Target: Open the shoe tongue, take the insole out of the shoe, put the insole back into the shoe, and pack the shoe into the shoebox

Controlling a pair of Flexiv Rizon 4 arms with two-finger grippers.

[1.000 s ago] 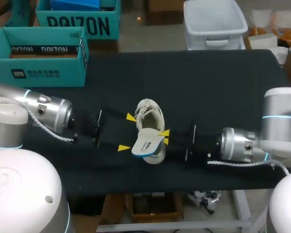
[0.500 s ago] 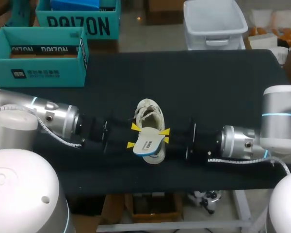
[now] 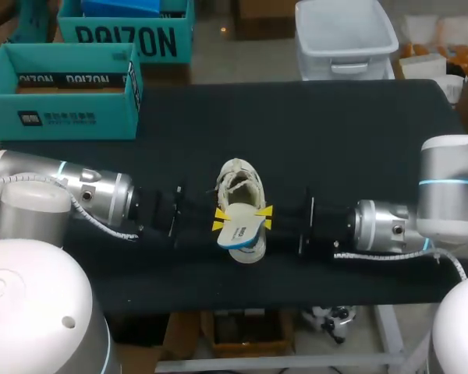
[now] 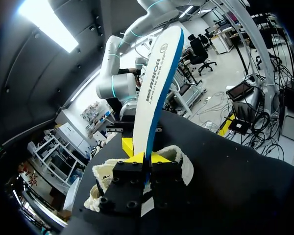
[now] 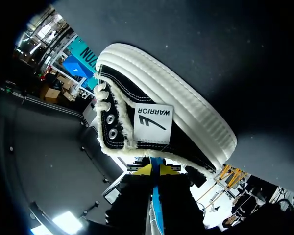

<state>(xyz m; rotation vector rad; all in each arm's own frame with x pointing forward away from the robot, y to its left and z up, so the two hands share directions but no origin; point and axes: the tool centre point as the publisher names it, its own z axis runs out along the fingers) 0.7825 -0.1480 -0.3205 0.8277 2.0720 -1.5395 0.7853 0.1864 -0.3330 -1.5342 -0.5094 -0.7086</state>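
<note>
A white-soled black shoe (image 3: pixel 242 187) lies mid-table, toe pointing away. Over its heel the white, blue-edged insole (image 3: pixel 240 227) is held from both sides. My left gripper (image 3: pixel 218 220) is shut on its left edge and my right gripper (image 3: pixel 265 216) is shut on its right edge. In the left wrist view the insole (image 4: pixel 157 83) stands up out of that gripper (image 4: pixel 142 157), with the shoe (image 4: pixel 179 159) just behind. The right wrist view has the shoe's side (image 5: pixel 152 122) ahead of the gripper (image 5: pixel 157 170), and the insole's blue edge (image 5: pixel 155 198) between its fingers. The teal shoebox (image 3: pixel 62 89) sits open at the back left.
A second teal box (image 3: pixel 129 31) stands behind the shoebox. The black table (image 3: pixel 335 132) shows bare cloth right of the shoe and along its front edge.
My left arm has moved right toward the shoe, and its fingers have closed on the insole's left edge. The right gripper has kept its hold and place.
</note>
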